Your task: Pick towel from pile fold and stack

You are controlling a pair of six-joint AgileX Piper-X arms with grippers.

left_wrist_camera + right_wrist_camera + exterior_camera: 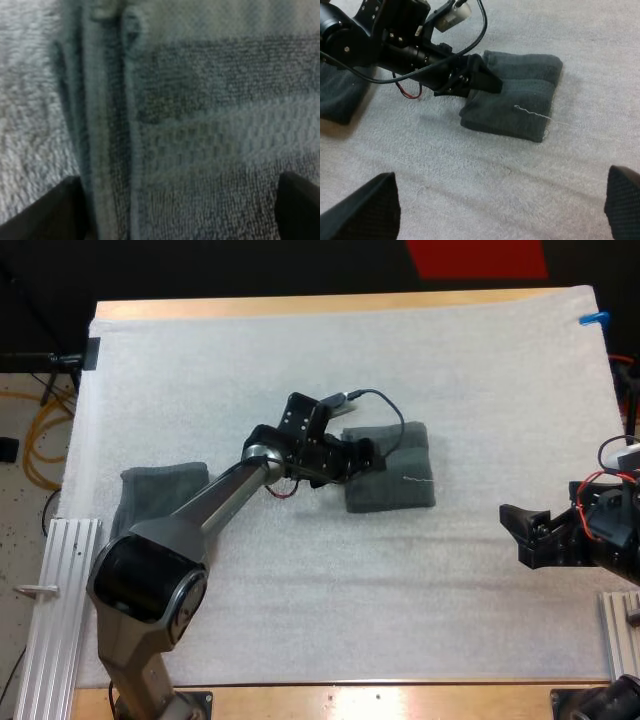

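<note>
A folded dark grey-green towel (pixel 398 472) (pixel 520 107) lies mid-mat, with a loose pale thread on its top. My left gripper (pixel 366 456) (pixel 481 80) sits low at this towel's left edge. In the left wrist view its fingers (pixel 52 212) stand wide apart, open, over the towel's (pixel 200 140) layered folded edge. A second towel (pixel 158 490) (pixel 340 97) lies at the mat's left, partly hidden behind my left arm. My right gripper (pixel 516 530) (pixel 495 215) hovers open over bare mat, well to the right of the folded towel.
The white mat (pixel 330 620) covers most of the wooden table. Aluminium rails (pixel 55 610) run along the left side and the lower right. Open mat lies in front of and behind the folded towel.
</note>
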